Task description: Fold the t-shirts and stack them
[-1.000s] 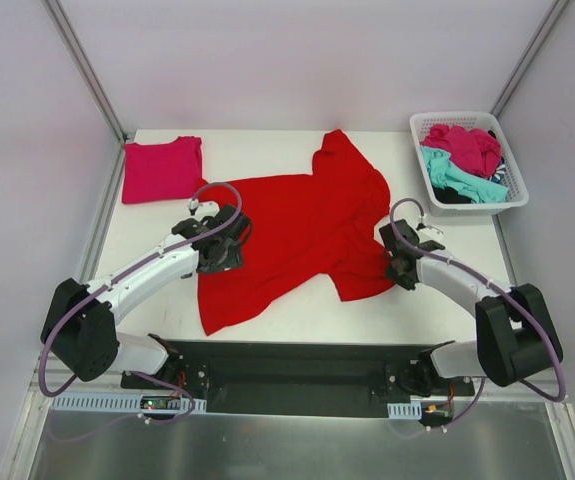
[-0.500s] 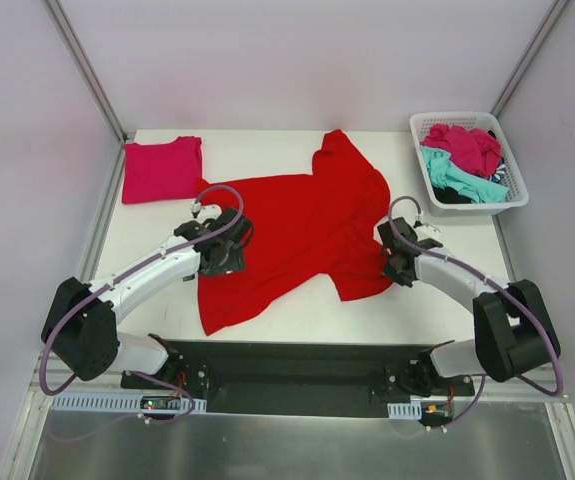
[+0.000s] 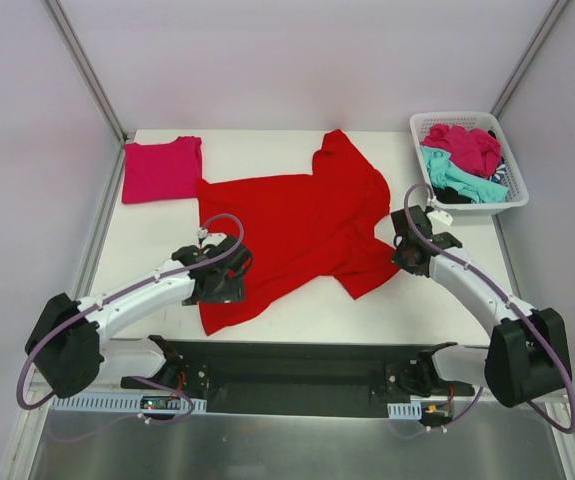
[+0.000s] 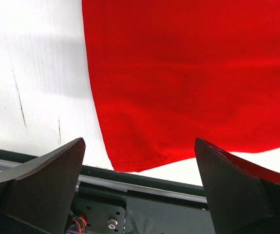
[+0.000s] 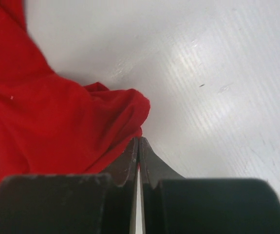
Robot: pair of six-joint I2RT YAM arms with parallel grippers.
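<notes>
two arms at work on one big red t-shirt (image 3: pixel 297 225), which lies spread out mid-table (image 3: pixel 267 145), collar end toward the right, hem toward the left, w/ some wrinkles on its right half. left gripper (image 3: pixel 227 284) sits over the shirt's near-left hem corner, jaws spread wide & nothing between them; from the left wrist cam the fingers (image 4: pixel 47 170) frame the red corner, white table to the left of it & the table's near edge below. right gripper (image 3: pixel 400 260) is at the shirt's right edge, by the sleeve side, clenched tight; right wrist cam shows the tips meeting at a bunched fold of the red cloth, so it looks pinched on that edge. pink t-shirt (image 3: pixel 162 168) lies folded flat at the far-left corner, well apart from the red one. white lattice basket (image 3: pixel 452 116) at the far-right corner holds a heap of others: magenta shirt (image 3: pixel 467 145) on top, teal shirt (image 3: pixel 452 178) nearer, dark one (image 3: pixel 450 196) under that.
</notes>
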